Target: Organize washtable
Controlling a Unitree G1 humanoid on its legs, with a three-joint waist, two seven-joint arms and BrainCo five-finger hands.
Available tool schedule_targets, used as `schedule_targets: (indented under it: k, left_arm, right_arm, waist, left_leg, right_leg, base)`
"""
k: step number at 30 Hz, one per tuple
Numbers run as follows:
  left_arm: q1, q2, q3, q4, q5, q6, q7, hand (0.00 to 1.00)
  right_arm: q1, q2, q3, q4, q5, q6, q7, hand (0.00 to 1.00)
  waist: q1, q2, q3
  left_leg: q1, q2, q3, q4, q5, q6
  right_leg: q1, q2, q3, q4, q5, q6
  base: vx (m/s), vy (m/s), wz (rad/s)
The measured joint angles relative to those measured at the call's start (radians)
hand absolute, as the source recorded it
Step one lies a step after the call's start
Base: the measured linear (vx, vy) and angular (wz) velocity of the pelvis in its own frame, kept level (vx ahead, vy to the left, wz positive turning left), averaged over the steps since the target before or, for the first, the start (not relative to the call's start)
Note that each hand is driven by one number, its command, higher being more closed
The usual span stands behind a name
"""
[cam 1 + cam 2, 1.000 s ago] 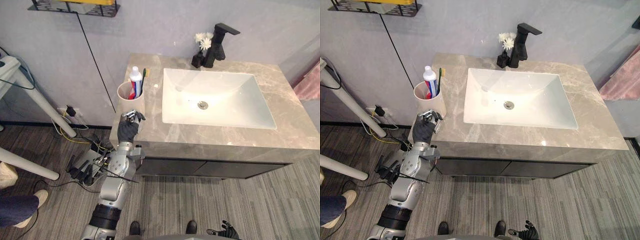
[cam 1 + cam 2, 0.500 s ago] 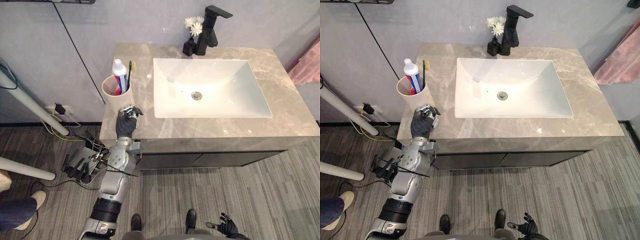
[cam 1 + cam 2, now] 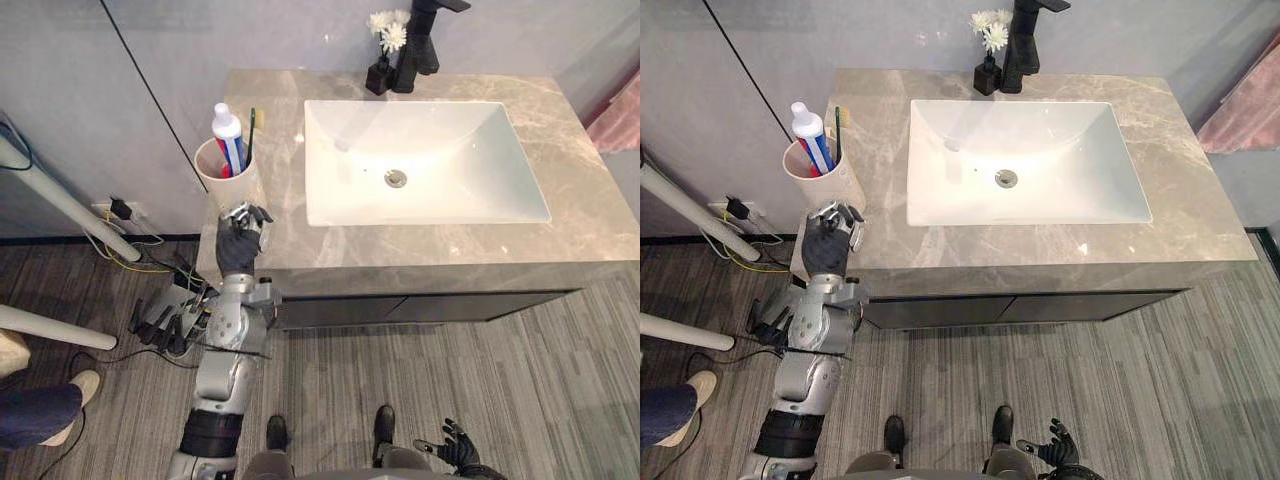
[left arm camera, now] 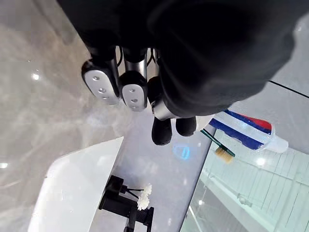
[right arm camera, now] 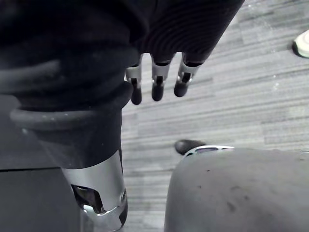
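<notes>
A beige cup stands at the left end of the grey marble counter. It holds a white toothpaste tube with red and blue stripes and a green toothbrush. My left hand hovers over the counter's front edge just in front of the cup, fingers curled, holding nothing. In the left wrist view the tube and the brush show past its fingers. My right hand hangs low by the floor, fingers loose and empty.
A white sink fills the counter's middle, with a black faucet and a small black vase of white flowers behind it. White poles, cables and a person's shoe lie left; a pink towel hangs right.
The camera has shifted, so the whole counter sits differently in view. My left hand stays curled just in front of the cup. The right hand shows a little more.
</notes>
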Motion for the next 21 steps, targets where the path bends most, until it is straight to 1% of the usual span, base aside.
schedule_targets:
  k: [6,8,13,21]
  left_arm:
    - [0.073,-0.007,0.013,-0.062,0.000,0.000,-0.006,1.00]
    - [0.077,-0.022,0.039,-0.066,0.000,0.000,-0.010,1.00]
    - [0.072,-0.021,0.063,-0.066,0.002,0.000,-0.007,1.00]
    - [-0.012,-0.017,0.149,-0.057,0.050,0.001,0.047,1.00]
  right_arm:
    - [0.002,-0.001,0.001,-0.003,0.000,0.000,0.007,0.00]
    - [0.004,-0.001,0.001,-0.004,0.000,0.000,0.007,0.00]
    - [0.010,-0.010,0.003,-0.006,0.000,-0.002,0.014,0.00]
    - [0.029,-0.014,0.007,-0.006,-0.001,-0.001,0.020,0.00]
  waist:
    - [0.000,0.000,0.000]
    - [0.001,0.000,0.000]
    - [0.000,0.000,0.000]
    - [-0.001,-0.002,0.001]
  left_leg:
    - [-0.001,0.000,-0.001,0.001,0.000,0.000]
    - [-0.001,0.000,-0.001,0.001,0.000,0.000]
    - [-0.003,0.000,-0.001,0.001,0.000,0.000]
    - [-0.013,0.002,0.004,0.006,0.000,0.000]
  right_leg:
    - [0.000,0.000,-0.001,0.001,-0.001,0.001]
    - [0.000,0.000,-0.001,0.001,-0.001,0.001]
    - [-0.003,0.000,0.000,0.001,-0.001,0.001]
    - [-0.019,0.001,0.009,0.013,-0.002,0.000]
  base:
    - [0.00,0.000,0.00]
    - [0.00,0.000,0.00]
    - [0.00,0.000,0.00]
    - [-0.01,-0.007,-0.02]
